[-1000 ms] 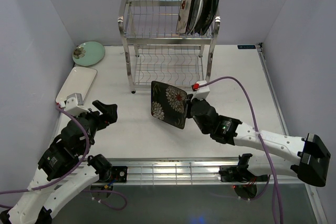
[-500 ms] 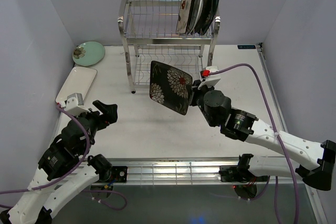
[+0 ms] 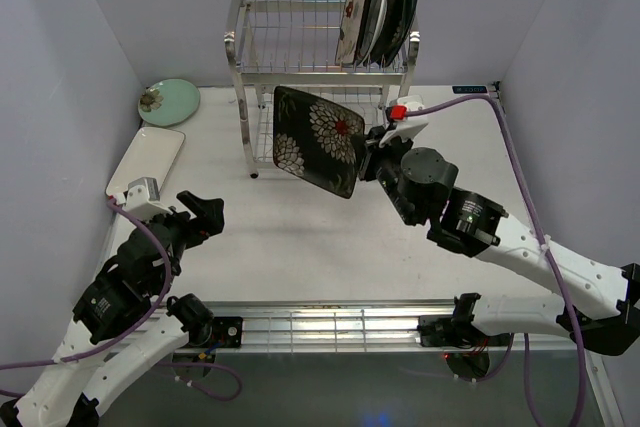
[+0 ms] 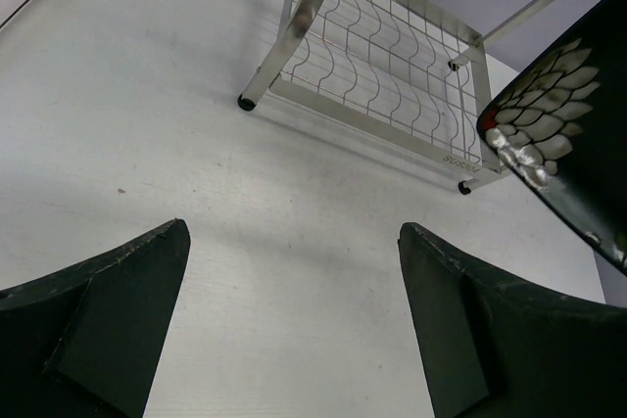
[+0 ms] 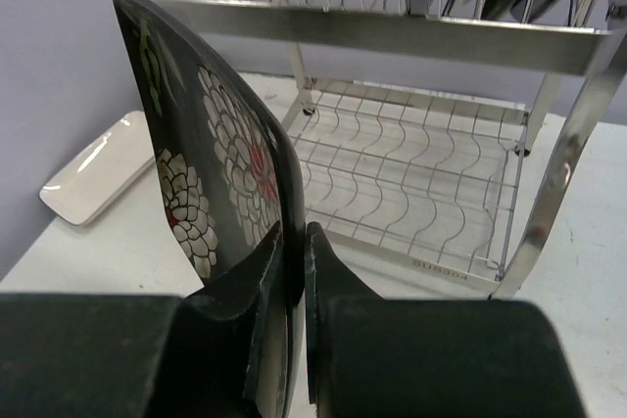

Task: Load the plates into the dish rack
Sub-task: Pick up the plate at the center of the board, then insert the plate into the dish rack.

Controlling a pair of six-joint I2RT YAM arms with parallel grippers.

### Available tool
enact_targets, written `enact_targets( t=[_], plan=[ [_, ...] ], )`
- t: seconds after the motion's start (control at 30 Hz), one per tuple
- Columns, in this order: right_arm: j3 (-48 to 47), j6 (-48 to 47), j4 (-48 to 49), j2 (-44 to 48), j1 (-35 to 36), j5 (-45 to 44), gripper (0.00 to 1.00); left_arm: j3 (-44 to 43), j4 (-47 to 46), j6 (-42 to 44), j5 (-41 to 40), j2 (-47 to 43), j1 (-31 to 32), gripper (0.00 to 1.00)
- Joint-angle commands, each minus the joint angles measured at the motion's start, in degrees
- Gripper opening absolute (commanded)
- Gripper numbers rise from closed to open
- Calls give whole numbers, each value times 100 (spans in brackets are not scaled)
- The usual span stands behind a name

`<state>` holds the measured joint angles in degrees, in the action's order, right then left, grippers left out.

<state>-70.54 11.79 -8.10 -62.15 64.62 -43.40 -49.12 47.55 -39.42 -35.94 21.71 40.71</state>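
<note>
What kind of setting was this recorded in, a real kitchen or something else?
Probably a lab test cell, not a kitchen: bare pale walls box in a white table, and the only kitchenware is a steel dish rack and some plates.

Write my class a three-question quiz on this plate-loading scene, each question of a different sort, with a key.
1. True or false: the left end effector holds a plate.
2. Which plate does the right end effector grip? A. pale green round; B. dark floral square; C. white rectangular.
3. Short answer: on which tier of the dish rack do plates stand?
Key: 1 false; 2 B; 3 the upper tier.
</note>
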Motion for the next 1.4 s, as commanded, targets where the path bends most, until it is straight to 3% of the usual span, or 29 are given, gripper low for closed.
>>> enact_targets(
  t=[0.0,0.23,0.67,0.9,1.2,1.37],
  plan=[
    [-881,-19,1047,45,33,-117,8,34,-44,57,52,96,-37,98],
    [-1742,-220,1222,-358,24,-222,8,34,-53,75,79,122,-37,98],
    [-2824,-1099,2689,-1361,24,-1074,8,34,-62,92,131,193,-45,98],
    [-3281,-2083,3832,-1869,24,-1373,8,43,-79,127,184,254,-81,98],
    [-5178,-3665,4693,-3362,-37,-1558,8,52,-79,136,254,167,-107,98],
    [-5435,-4386,5555,-3883,-221,-1593,8,70,-114,163,290,158,-124,98]
  ],
)
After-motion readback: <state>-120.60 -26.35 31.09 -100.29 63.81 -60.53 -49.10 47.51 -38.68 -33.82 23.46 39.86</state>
